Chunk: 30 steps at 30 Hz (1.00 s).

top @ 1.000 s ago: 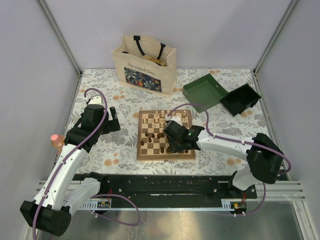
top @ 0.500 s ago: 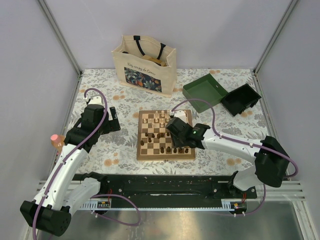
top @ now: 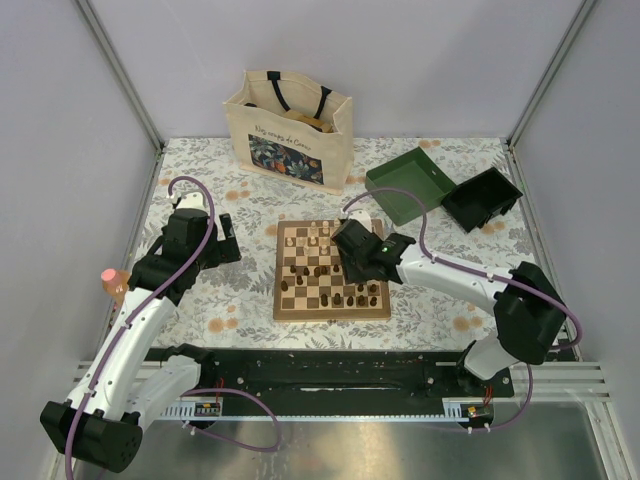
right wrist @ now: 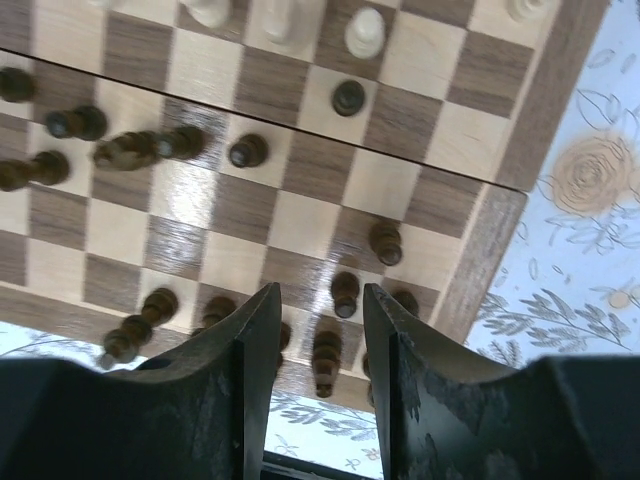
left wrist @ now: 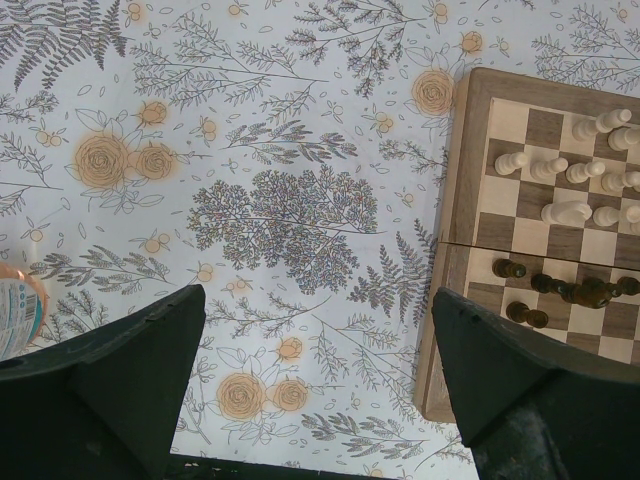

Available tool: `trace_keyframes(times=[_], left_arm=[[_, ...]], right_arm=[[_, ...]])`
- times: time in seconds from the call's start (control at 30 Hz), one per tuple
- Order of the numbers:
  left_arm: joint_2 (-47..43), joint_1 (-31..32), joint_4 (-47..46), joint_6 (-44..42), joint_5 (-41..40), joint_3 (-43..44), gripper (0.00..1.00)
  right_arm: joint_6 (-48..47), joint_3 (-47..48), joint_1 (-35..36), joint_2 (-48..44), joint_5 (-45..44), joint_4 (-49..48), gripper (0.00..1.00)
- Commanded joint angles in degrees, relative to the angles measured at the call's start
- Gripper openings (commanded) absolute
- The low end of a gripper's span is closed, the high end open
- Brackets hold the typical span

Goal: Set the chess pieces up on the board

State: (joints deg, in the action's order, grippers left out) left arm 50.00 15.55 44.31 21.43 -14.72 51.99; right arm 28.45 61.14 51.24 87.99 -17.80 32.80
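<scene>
The board (top: 279, 300) lies in the middle of the table. It also shows in the left wrist view (left wrist: 462, 200) and the right wrist view (right wrist: 300, 225). Pale cream chess pieces (top: 318, 236) stand along its far rows. Dark brown chess pieces (top: 360, 297) stand in the near rows, and some lie loose mid-board (right wrist: 130, 150). My right gripper (top: 352, 272) hovers over the right half of the board, open and empty (right wrist: 318, 300). A dark pawn (right wrist: 344, 293) on the board shows between its fingers. My left gripper (left wrist: 318, 295) is wide open and empty over the tablecloth, left of the board (top: 232, 250).
A tote bag (top: 288, 128) stands at the back. A green box (top: 410, 182) and a black box (top: 480, 197) sit at the back right. A bottle with a pink cap (top: 112, 280) stands by the left wall and shows at the left wrist view's edge (left wrist: 15, 310).
My right gripper has moved from the board's near right corner back toward its middle right. The left arm has not moved.
</scene>
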Motion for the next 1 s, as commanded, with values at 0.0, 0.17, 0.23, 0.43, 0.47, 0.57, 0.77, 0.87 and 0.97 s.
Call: trace_keyframes(times=[0.0, 0.17, 0.23, 0.43, 0.47, 0.57, 0.77, 0.87, 0.97], left_arm=[[-0.6, -0.3, -1.2, 0.0, 0.9, 0.2, 0.99], [-1.3, -0.3, -1.2, 0.2, 0.7, 0.2, 0.99], [-1.3, -0.3, -1.2, 0.2, 0.7, 0.2, 0.99], [-1.4, -0.2, -1.2, 0.1, 0.3, 0.2, 0.99], [-1.5, -0.3, -1.2, 0.1, 0.4, 0.2, 0.99], [-1.7, -0.3, -1.2, 0.1, 0.4, 0.2, 0.99], [-2.3, -0.2, -1.2, 0.3, 0.3, 0.3, 0.99], [-2.4, -0.2, -1.2, 0.3, 0.3, 0.4, 0.99], [-2.7, -0.2, -1.1, 0.5, 0.1, 0.4, 0.99]], right_arm=[[-0.9, 4.9, -0.2, 0.8, 6.4, -3.7, 0.47], [-1.2, 9.9, 0.3, 4.1, 8.5, -3.5, 0.48], [-1.3, 11.8, 0.7, 6.0, 8.8, -2.8, 0.48], [0.3, 17.2, 2.5, 11.2, 7.4, -1.4, 0.49], [0.9, 17.7, 2.8, 12.0, 7.3, -1.3, 0.49], [2.4, 18.9, 3.1, 13.6, 6.6, -1.0, 0.49], [2.5, 21.8, 5.1, 15.5, 8.7, -1.1, 0.48], [1.5, 23.5, 6.6, 16.4, 10.1, -1.2, 0.48], [0.6, 25.1, 7.9, 17.8, 11.6, -1.7, 0.50]])
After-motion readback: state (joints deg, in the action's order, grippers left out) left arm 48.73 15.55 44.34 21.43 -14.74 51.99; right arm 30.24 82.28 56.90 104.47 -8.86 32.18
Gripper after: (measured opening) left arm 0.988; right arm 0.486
